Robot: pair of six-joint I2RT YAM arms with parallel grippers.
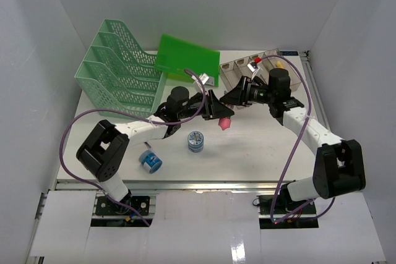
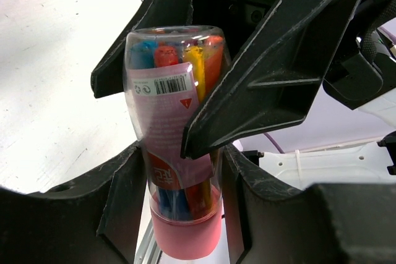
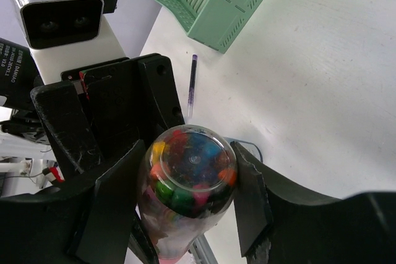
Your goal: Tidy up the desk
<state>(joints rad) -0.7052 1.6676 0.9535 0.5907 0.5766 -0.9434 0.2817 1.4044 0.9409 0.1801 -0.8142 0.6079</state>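
**Both grippers on one bottle above the desk**

Only the wrist views show the grip. In the left wrist view the left gripper point(image 2: 179, 180) is clamped on the lower part of a clear bottle point(image 2: 176, 122), just above its pink cap. The right gripper's black fingers point(image 2: 266, 72) close on the upper part of the same bottle. In the right wrist view the right gripper point(image 3: 189, 177) has a finger against each side of the bottle's clear base, seen end-on. From above, all this is a dark knot where the left gripper point(image 1: 219, 112) and right gripper point(image 1: 232, 100) meet, with only the pink cap poking out below.

The bottle holds coloured markers point(image 2: 185, 60). A pink label hides their middles.

The desk point(image 1: 260, 146) lies under both grippers, and the bottle hangs clear of it.

A dark pen point(image 3: 192, 85) lies on the desk beyond the right gripper; only the right wrist view shows it clearly.

Left of the left gripper stands a green rack point(image 1: 117, 69), with a green sheet point(image 1: 187, 57) just beside it. Behind the right gripper sits a clear tray point(image 1: 235, 72), its contents too small to tell. Two small blue round things point(image 1: 195, 141) point(image 1: 150, 161) lie on the near side of the left gripper.
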